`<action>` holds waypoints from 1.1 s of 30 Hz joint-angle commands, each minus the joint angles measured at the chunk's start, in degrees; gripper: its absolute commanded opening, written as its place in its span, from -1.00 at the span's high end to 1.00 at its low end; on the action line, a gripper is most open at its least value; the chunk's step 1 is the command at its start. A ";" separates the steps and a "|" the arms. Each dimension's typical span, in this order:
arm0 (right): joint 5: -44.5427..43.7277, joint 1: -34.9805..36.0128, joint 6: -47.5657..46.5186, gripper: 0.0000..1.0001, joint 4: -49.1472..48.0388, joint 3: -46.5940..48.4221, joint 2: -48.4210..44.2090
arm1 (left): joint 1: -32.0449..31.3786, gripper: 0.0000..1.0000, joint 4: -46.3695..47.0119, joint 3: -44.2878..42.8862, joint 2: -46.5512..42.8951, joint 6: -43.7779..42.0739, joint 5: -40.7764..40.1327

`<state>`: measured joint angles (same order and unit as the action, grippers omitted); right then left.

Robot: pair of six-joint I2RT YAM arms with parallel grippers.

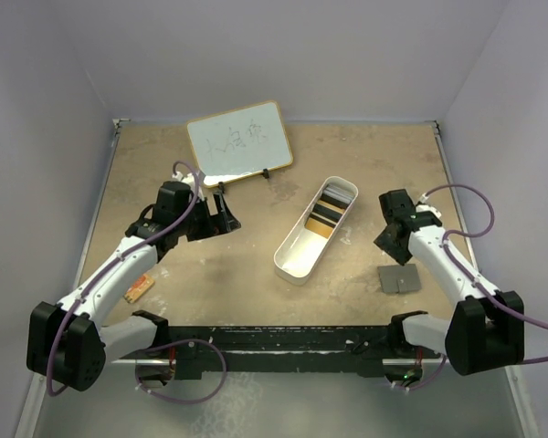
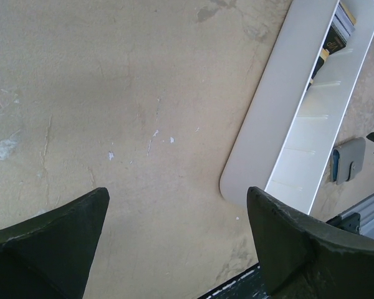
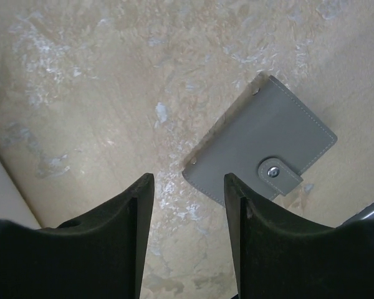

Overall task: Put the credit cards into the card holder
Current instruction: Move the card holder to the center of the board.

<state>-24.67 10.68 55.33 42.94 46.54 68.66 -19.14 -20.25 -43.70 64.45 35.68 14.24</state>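
Note:
The credit cards (image 1: 324, 217), yellow-orange, black and white-grey, lie in the far half of a long white tray (image 1: 290, 260). Their ends show in the left wrist view (image 2: 335, 34). The card holder (image 1: 399, 279), a shut grey wallet with a snap tab, lies flat on the table right of the tray. It also shows in the right wrist view (image 3: 268, 146) and the left wrist view (image 2: 349, 161). My right gripper (image 3: 188, 180) is open and empty, above the table just beside the wallet's corner; it shows in the top view (image 1: 388, 242). My left gripper (image 2: 177, 193) is open and empty, left of the tray (image 2: 280, 106); it shows in the top view (image 1: 225, 215).
A small whiteboard (image 1: 239, 141) with writing leans at the back. An orange-brown patterned little board (image 1: 140, 289) lies by the left arm. A black rail (image 1: 283, 339) runs along the near edge. Walls close in the left, right and back.

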 commanded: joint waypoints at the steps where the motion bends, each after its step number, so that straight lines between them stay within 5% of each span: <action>1: -3.37 -1.49 3.66 -0.02 0.13 -1.79 1.79 | 0.26 -0.77 1.32 -0.67 -0.82 -3.11 0.56; 11: -1.70 -1.97 6.30 -0.03 -3.58 -6.69 6.05 | 0.32 -0.76 0.03 -1.02 -1.83 -3.68 -0.40; 18: 3.33 -1.93 -2.95 -0.03 -8.47 -6.58 9.82 | 0.28 -0.75 -0.33 -1.21 -1.82 -3.73 -1.72; 28: 16.29 -1.02 -7.53 0.00 -12.43 -11.63 4.36 | 0.26 -0.73 -0.32 -1.22 -1.68 -3.76 -1.77; 33: 17.59 5.28 -7.51 0.04 -11.76 -11.80 2.89 | 0.24 -0.71 -0.32 -0.88 -2.17 -3.36 -1.72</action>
<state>-14.33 11.07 47.51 32.45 36.29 71.53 -19.14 -21.93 -43.70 63.72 33.30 13.02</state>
